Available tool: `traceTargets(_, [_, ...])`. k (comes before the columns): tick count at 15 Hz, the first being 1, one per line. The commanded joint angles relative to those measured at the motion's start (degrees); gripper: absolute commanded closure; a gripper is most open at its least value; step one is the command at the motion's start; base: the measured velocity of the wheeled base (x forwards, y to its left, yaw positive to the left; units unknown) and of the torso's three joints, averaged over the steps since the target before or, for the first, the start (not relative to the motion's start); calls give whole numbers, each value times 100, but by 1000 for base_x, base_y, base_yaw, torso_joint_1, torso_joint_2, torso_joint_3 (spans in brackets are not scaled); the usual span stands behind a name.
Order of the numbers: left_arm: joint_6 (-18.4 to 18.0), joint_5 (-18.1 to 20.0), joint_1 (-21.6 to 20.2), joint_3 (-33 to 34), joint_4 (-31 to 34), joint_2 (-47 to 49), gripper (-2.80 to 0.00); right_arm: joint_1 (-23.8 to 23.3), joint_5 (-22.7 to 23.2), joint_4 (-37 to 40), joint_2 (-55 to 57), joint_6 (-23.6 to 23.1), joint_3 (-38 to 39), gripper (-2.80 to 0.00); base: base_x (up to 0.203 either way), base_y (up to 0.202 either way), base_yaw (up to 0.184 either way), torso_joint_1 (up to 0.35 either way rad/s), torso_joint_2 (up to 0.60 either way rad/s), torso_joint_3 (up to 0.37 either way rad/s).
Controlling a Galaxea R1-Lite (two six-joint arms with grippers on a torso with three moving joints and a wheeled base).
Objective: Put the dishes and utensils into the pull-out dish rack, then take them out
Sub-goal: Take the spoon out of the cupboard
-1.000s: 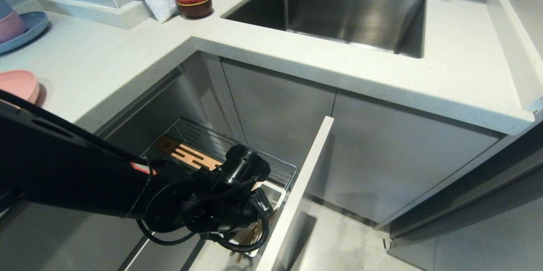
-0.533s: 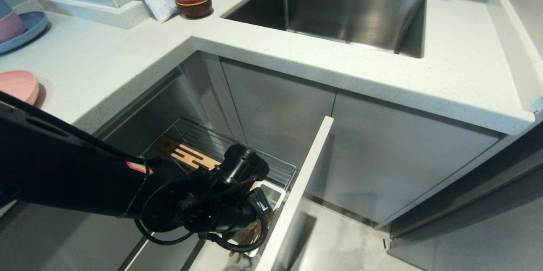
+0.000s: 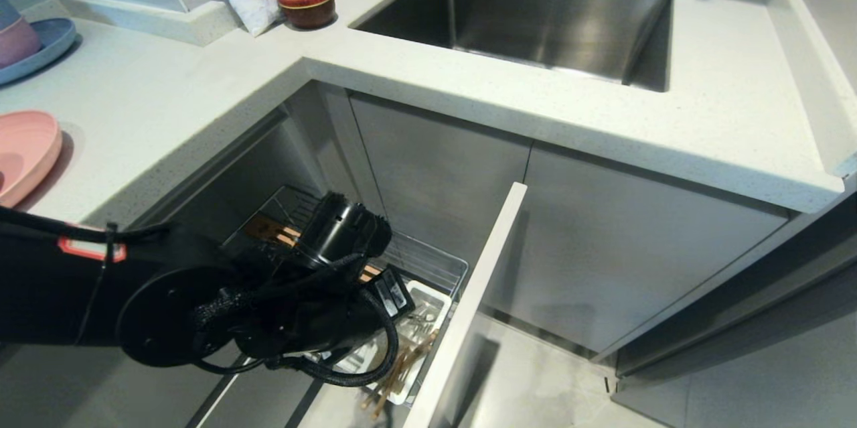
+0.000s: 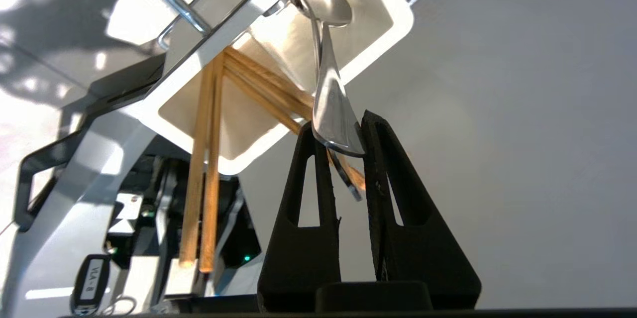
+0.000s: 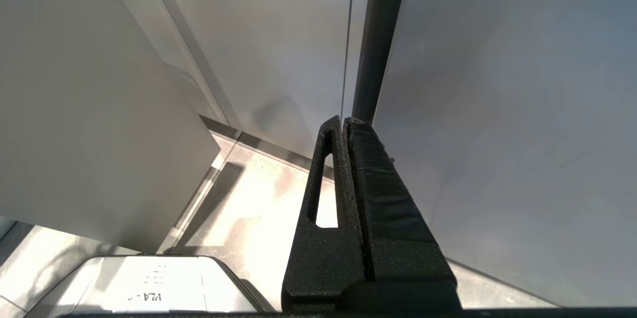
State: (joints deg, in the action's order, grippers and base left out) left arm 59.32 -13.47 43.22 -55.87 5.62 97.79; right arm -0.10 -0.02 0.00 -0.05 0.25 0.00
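The spoon (image 4: pixel 332 109) is in my left claw (image 4: pixel 338 131) now; my two fingers are pinched tight on its handle, and its bowl end is in the white cutlery tray (image 4: pixel 398 24) of the pull-out rack (image 3: pixel 428 267). A second ago my arm sat lower over the tray; now it has pulled back, so I think I am lifting the spoon out. The chopsticks (image 4: pixel 204 173) lean just beside it and the front panel (image 3: pixel 479 294) is near. Above is open. My right claw (image 5: pixel 346 124) is closed, parked.

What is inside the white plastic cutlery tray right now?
White plastic cutlery tray holds light-wood chopsticks and a silver metal spoon, handle gripped by the left tool. Any fork is hidden.
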Motion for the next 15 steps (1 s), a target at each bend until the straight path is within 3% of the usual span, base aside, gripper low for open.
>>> traceTargets(1, [36, -7, 3, -3, -17, -146, 0, 1, 2, 0, -21, 1, 9, 0, 0, 0, 0, 0, 0, 0])
traceTargets(7, [-28, -7, 33, -3, 40, -196, 0, 1, -2, 0, -21, 1, 9, 0, 0, 0, 0, 0, 0, 0])
traceTargets(15, [-153, -7, 212, -167, 897, -426, 0, 1, 2, 0, -21, 1, 9, 0, 0, 0, 0, 0, 0, 0])
